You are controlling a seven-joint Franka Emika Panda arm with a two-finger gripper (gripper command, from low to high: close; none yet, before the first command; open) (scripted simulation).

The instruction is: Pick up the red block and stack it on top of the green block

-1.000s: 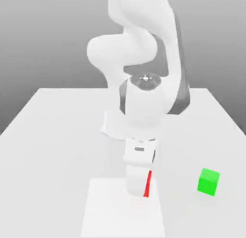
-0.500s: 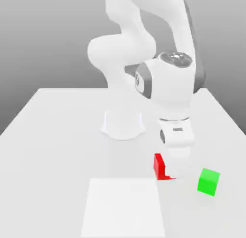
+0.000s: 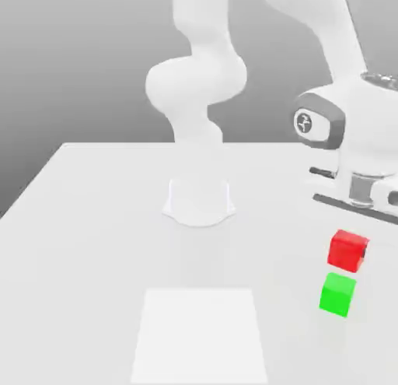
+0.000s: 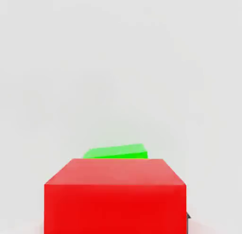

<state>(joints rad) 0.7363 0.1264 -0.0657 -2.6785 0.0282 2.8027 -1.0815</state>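
Note:
The red block (image 3: 347, 250) hangs in the air just above the green block (image 3: 337, 295), near the exterior view's right edge, with a small gap between the two. My gripper (image 3: 350, 234) reaches down from the white hand (image 3: 354, 185) and is shut on the red block. In the hand view the red block (image 4: 115, 195) sits large and close, and a strip of the green block (image 4: 116, 152) shows past its top edge. The green block rests on the white table (image 3: 93, 220).
The arm's round base (image 3: 199, 201) stands at the middle of the table. A brighter white square patch (image 3: 200, 333) lies on the table near the front edge. The table's right edge runs well to the right of both blocks.
The arm swung from over the white patch toward the exterior view's right, carrying the red block. The red block now sits raised above the green block, which has not moved.

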